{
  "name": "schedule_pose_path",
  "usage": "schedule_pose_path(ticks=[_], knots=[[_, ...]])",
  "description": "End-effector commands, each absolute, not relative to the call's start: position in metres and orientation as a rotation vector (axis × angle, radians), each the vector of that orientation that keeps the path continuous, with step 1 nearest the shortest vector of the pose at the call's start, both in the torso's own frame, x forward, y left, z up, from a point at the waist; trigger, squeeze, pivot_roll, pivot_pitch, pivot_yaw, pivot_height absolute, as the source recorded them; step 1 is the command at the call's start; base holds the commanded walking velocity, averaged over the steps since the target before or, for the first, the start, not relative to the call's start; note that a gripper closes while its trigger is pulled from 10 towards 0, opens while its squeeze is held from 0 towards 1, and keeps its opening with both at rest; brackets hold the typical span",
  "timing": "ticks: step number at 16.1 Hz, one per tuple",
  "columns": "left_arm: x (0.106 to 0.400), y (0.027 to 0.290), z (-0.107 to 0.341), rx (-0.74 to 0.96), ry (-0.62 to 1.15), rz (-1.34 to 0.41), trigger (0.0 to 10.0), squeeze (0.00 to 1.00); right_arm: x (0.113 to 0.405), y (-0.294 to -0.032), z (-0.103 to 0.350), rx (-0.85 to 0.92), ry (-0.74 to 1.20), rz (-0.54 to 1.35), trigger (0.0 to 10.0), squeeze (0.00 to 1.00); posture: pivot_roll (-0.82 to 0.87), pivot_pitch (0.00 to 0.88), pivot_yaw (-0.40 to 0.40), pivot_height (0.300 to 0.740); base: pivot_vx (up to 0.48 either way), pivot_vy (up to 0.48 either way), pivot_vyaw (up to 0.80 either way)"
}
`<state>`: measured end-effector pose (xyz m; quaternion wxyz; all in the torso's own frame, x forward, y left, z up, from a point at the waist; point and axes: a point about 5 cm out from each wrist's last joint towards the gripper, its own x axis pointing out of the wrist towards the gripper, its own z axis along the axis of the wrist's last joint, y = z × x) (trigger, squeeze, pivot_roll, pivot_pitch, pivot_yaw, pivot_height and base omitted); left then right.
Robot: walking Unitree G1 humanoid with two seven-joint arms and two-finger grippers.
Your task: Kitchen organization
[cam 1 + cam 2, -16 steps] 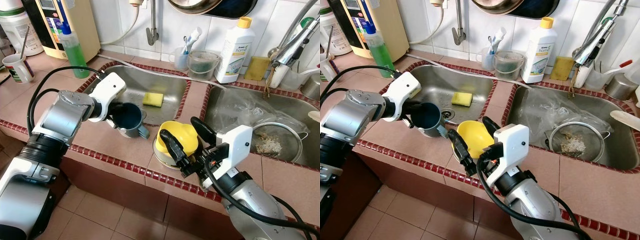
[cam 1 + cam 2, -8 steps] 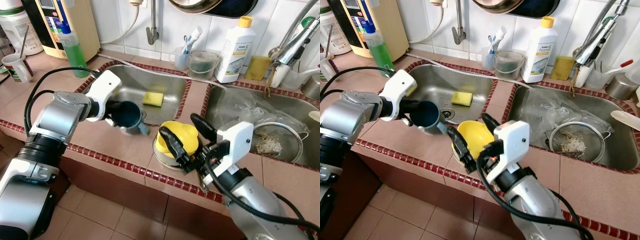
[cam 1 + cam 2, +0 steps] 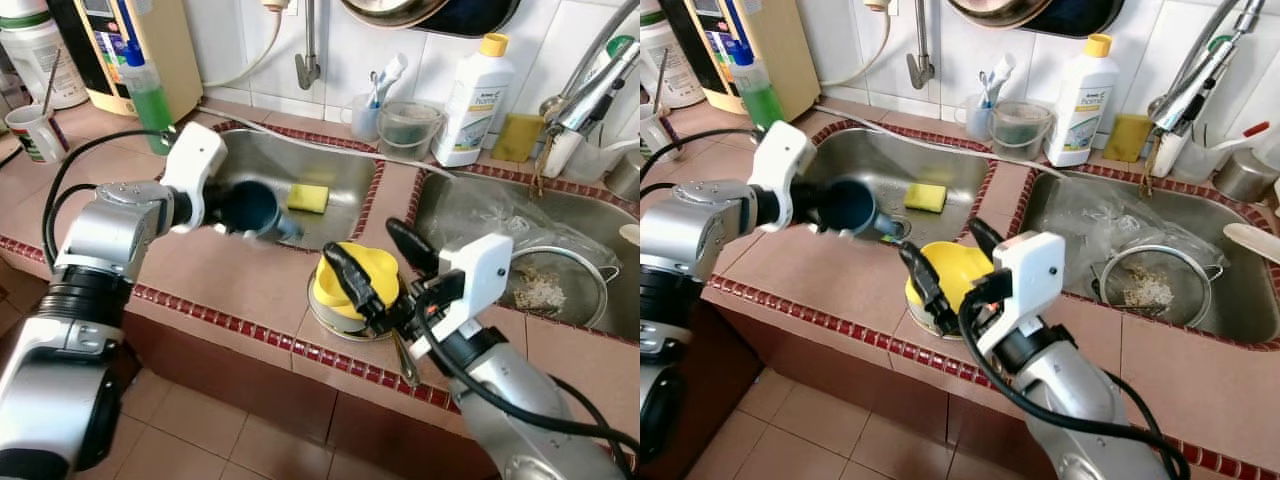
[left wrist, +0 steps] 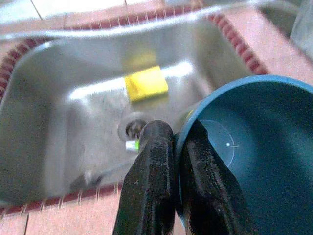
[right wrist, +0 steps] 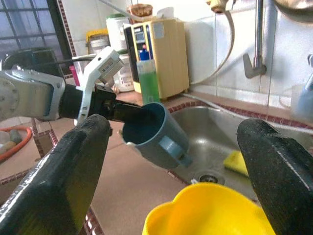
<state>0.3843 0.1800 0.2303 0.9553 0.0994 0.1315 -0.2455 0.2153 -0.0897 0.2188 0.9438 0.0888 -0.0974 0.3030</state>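
Sideways, blue cup (image 3: 250, 207) in left gripper (image 4: 176, 147) faces away from sink (image 3: 262, 160).

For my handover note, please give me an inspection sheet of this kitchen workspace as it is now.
Surface: pink tiled counter with two steel sinks.
Job's things: blue cup held tilted over the left sink; yellow bowl upright on a metal dish at the counter edge.
Clutter: yellow sponge in the left sink; strainer in the right sink; white bottle, green bottle.
Grippers: left gripper pinches the cup rim; right gripper open around the bowl.
Cables: black cables along both arms.
Surroundings: tiled wall, tap.
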Motion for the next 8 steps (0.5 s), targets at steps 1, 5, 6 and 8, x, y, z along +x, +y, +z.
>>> schedule_pose_path(ticks=[1, 5, 6, 8], knots=[[0.389, 0.178, 0.247, 0.153, 0.153, -0.473, 6.2, 0.0, 0.217, -0.091, 0.22, 0.181, -0.204, 0.617, 10.0, 0.0, -0.12, 0.036, -0.004, 0.74, 0.0, 0.0, 0.0], [0.393, 0.173, 0.253, 0.061, 0.025, -0.44, 10.0, 0.0, 0.22, -0.093, 0.221, 0.174, -0.213, 0.611, 10.0, 0.0, -0.13, 0.032, -0.011, 0.74, 0.0, 0.0, 0.0], [0.395, 0.171, 0.253, 0.04, -0.009, -0.428, 10.0, 0.0, 0.221, -0.093, 0.222, 0.173, -0.215, 0.611, 10.0, 0.0, -0.13, 0.033, -0.011, 0.74, 0.0, 0.0, 0.0], [0.401, 0.166, 0.249, 0.056, -0.077, -0.368, 10.0, 0.0, 0.223, -0.094, 0.223, 0.174, -0.207, 0.612, 10.0, 0.0, -0.13, 0.044, -0.013, 0.74, 0.0, 0.0, 0.0]])
